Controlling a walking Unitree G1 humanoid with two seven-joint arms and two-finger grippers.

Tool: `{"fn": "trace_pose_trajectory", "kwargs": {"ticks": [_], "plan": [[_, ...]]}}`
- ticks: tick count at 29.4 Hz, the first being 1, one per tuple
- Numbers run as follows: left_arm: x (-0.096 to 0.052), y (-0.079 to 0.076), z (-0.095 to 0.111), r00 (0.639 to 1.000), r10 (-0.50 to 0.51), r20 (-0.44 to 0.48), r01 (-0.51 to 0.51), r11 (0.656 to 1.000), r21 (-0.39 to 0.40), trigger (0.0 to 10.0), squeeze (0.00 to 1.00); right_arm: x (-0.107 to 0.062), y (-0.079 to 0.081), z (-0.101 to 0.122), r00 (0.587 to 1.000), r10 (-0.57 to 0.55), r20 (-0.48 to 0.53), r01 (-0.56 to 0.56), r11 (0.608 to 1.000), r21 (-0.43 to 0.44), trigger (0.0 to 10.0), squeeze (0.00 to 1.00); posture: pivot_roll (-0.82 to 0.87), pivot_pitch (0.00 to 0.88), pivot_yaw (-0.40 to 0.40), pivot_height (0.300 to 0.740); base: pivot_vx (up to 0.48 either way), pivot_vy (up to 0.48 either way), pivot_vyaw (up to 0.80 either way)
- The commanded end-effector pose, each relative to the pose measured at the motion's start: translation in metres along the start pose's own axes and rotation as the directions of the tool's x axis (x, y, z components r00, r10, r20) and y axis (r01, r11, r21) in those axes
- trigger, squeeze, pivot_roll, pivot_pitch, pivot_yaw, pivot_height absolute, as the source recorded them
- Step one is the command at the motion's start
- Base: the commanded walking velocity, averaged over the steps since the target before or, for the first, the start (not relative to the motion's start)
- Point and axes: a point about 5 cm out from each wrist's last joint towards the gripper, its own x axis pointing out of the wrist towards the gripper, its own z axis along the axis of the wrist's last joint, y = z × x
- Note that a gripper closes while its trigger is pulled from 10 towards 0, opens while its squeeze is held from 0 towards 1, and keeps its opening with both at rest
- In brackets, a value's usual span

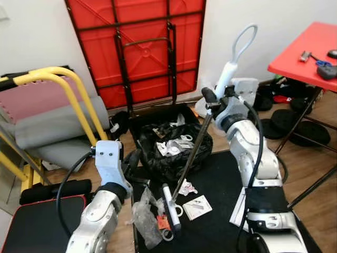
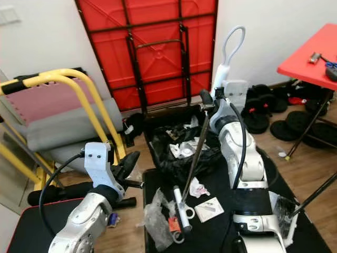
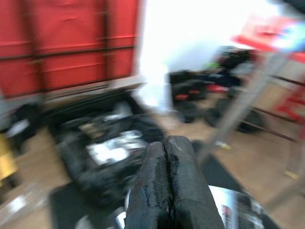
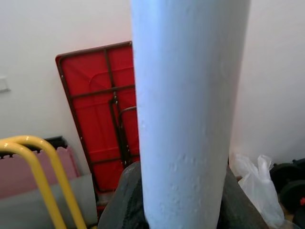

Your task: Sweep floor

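Observation:
My right gripper (image 1: 211, 98) is shut on a sweeper's white handle (image 4: 190, 114), which ends in a loop (image 1: 243, 39) above it. The dark shaft (image 1: 194, 150) slants down to the sweeper head (image 1: 171, 209), which rests on a black mat (image 1: 221, 179). Around the head lie scraps: a white card (image 1: 197, 206), a crumpled paper (image 1: 187, 187) and a clear plastic wrapper (image 1: 145, 216). Behind them stands a black bin with a black bag (image 1: 168, 145) holding white rubbish. My left gripper (image 2: 129, 161) hovers left of the bin, its fingers (image 3: 164, 186) pressed together on nothing.
A folded red table (image 1: 139, 47) leans on the wall behind the bin. A yellow frame (image 1: 73, 89) with grey padding stands at left. At right are a red table (image 1: 308, 45), its metal legs (image 1: 300, 118) and black weight plates (image 1: 295, 129) on the wooden floor.

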Motion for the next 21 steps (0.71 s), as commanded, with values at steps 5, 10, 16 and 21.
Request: {"fn": "trace_pose_trajectory", "kwargs": {"ticks": [5,10,16,21], "plan": [[-0.0028,0.0094,0.0019,0.999,0.05,-0.004,-0.05,0.998,0.037,10.0,0.0,-0.0019,0.022,0.0034,0.994,0.098,0.051,-0.098,0.995,-0.006,10.0,0.0,-0.21,0.0,0.003,0.74,0.148,0.0,0.0],[-0.003,0.0122,0.0037,0.997,0.073,0.001,-0.072,0.995,0.062,10.0,0.0,-0.0063,0.0224,-0.0005,0.993,0.11,0.046,-0.111,0.994,0.002,10.0,0.0,-0.21,0.0,0.002,0.74,0.0,0.0,0.0],[-0.0035,0.0154,0.0047,0.996,0.088,0.01,-0.089,0.993,0.075,10.0,0.0,-0.0048,0.023,0.002,0.991,0.119,0.067,-0.12,0.993,0.013,10.0,0.0,-0.2,0.0,0.002,0.74,0.0,-0.169,0.0],[-0.0044,0.0167,0.0046,0.996,0.093,0.009,-0.093,0.993,0.068,10.0,0.0,-0.0038,0.022,0.0035,0.99,0.117,0.075,-0.118,0.993,0.014,10.0,0.0,-0.2,0.0,0.0,0.74,0.0,-0.409,0.0]]}}
